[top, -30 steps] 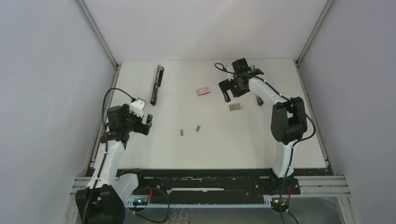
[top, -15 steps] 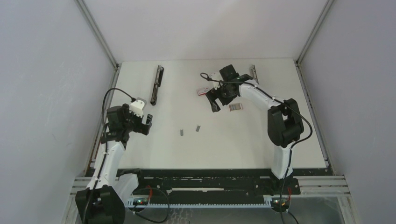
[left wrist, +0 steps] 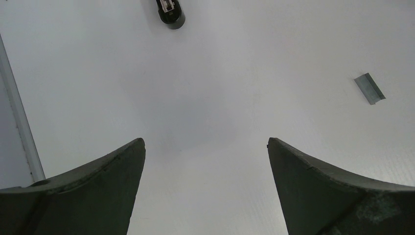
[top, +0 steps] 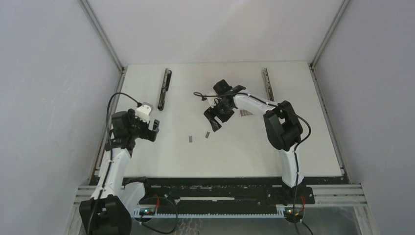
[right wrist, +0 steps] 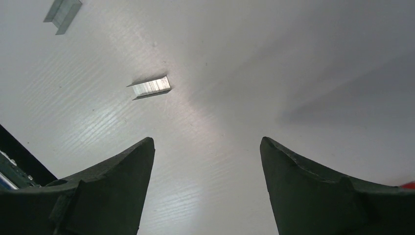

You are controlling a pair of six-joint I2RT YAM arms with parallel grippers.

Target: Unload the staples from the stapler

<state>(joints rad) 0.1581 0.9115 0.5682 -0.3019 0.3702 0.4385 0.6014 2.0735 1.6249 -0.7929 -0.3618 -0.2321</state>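
Two short grey strips of staples (top: 190,139) (top: 207,134) lie on the white table near its middle. A long black stapler (top: 164,88) lies opened flat at the back left. My right gripper (top: 213,124) is open and empty just above and right of the staples. In the right wrist view one strip (right wrist: 150,87) lies ahead of the left finger and the other (right wrist: 62,12) is farther left. My left gripper (top: 156,130) is open and empty at the left. Its wrist view shows one strip (left wrist: 370,88) at the right and the stapler's end (left wrist: 170,12) at the top.
A thin metal rail (top: 266,83) lies at the back right. A small grey-brown box (top: 247,113) sits just in front of the right arm's forearm, partly under it. A red corner (right wrist: 409,185) shows at the right edge of the right wrist view. The table's left rail (left wrist: 17,112) runs beside my left gripper.
My right arm has swung from the back right toward the left and nearer, ending over the staples, still open. The metal rail is uncovered. The left arm has not moved.
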